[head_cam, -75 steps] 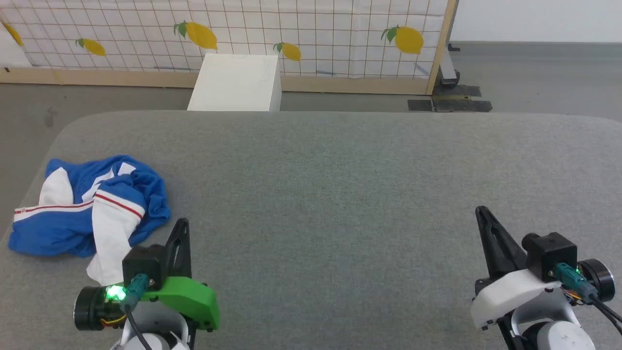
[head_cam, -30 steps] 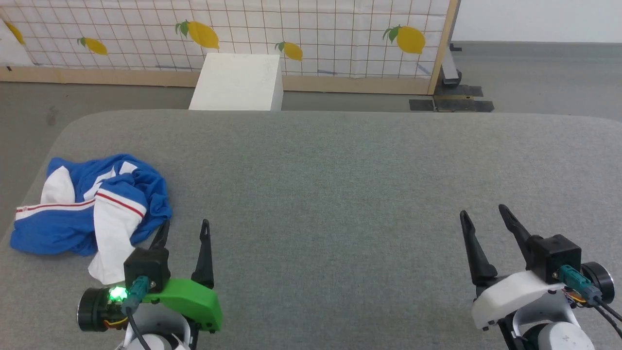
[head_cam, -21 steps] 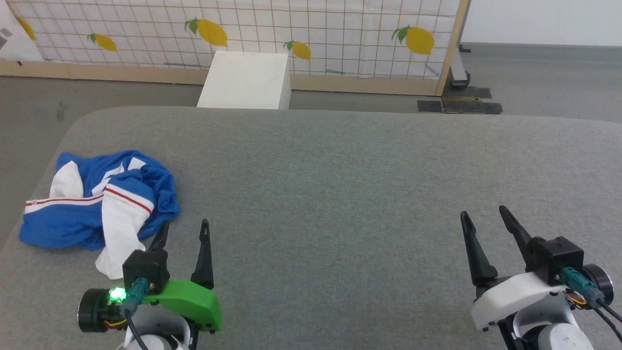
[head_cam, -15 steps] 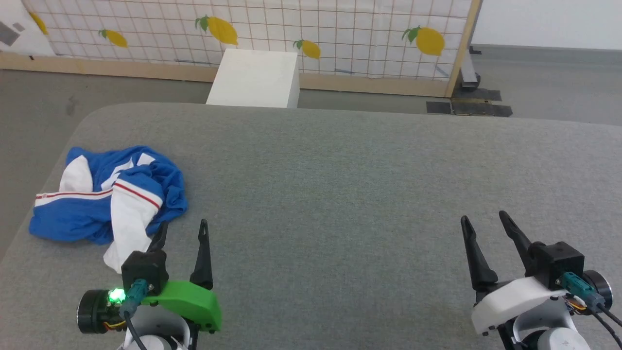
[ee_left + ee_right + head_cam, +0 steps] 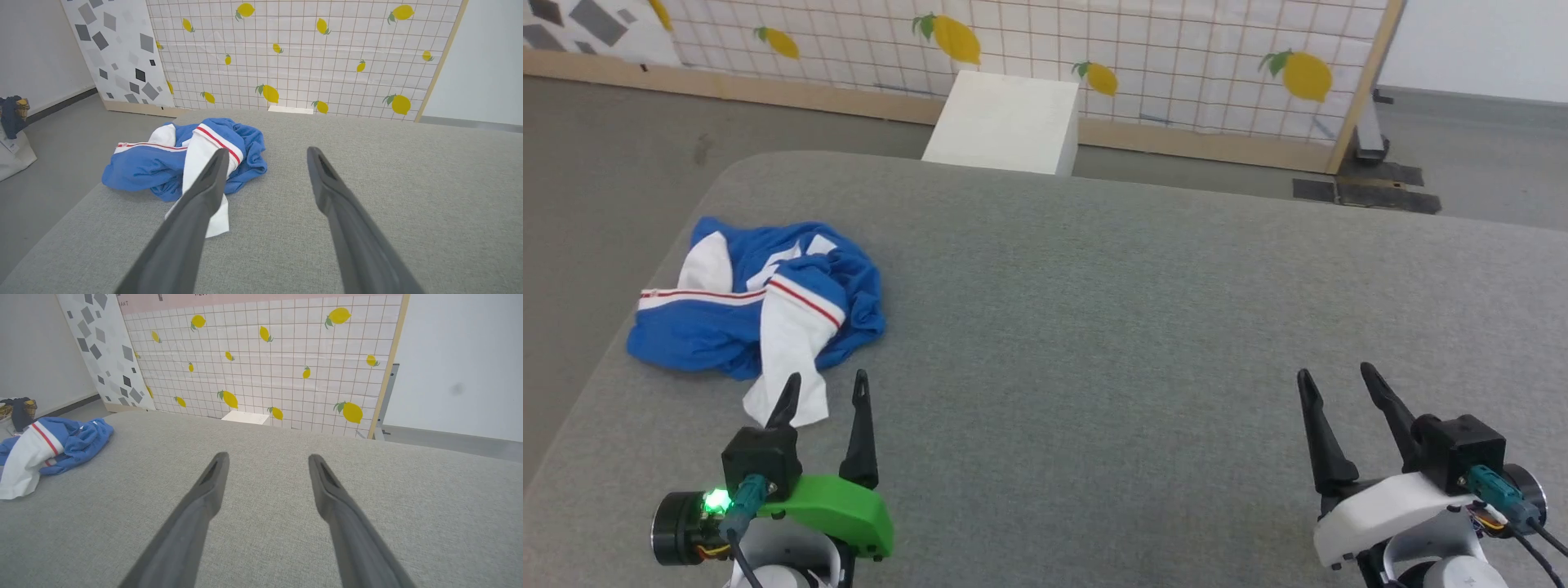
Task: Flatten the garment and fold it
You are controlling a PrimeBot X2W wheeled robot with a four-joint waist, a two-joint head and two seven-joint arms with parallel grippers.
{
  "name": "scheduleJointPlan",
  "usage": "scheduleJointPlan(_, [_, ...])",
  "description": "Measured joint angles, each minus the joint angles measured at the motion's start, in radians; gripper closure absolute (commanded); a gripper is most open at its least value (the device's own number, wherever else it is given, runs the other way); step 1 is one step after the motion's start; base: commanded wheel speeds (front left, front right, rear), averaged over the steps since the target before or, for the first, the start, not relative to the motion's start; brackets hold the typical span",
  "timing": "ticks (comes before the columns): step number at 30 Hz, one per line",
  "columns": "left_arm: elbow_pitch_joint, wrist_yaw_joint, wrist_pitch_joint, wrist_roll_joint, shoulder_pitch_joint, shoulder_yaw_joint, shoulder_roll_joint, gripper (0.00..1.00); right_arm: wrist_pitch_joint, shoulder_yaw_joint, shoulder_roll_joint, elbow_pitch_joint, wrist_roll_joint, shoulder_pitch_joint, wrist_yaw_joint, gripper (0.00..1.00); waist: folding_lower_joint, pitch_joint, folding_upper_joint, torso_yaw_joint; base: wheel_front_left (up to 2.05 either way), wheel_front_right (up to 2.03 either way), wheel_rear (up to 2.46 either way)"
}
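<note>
- A broad grey cloth-covered surface (image 5: pixel 1111 310) with rounded corners spreads out before the robot, with grey floor (image 5: pixel 596 155) around it.
- Beyond its far edge stands a screen (image 5: pixel 1176 41) of white grid cloth printed with yellow lemons, set in a pale wooden frame.
- A white panel (image 5: pixel 118 53) dotted with grey squares stands to the screen's left, and a plain white wall (image 5: pixel 457 363) rises to its right.
- A white box (image 5: pixel 1005 122) sits on the floor between the screen and the surface.
- The garment (image 5: pixel 686 343) lies crumpled in a blue heap near the surface's left edge. One white sleeve (image 5: pixel 788 351) with red stripes trails towards the robot.
- The left gripper (image 5: pixel 826 376) has its fingers spread and holds nothing. It hangs just by the sleeve's end, but does not touch it.
- The right gripper (image 5: pixel 1334 371), also spread and empty, is well apart from the garment, over bare cloth.
</note>
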Motion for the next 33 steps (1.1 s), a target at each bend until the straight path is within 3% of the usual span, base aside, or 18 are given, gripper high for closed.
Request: scheduleJointPlan(33, [0.029,0.019,-0.069,-0.035,0.014,0.020,0.000,0.00,-0.069,0.026,0.000,0.068,0.054,0.023,0.000,0.00,0.0000,0.003,0.0000,0.192,0.00,0.00,0.00])
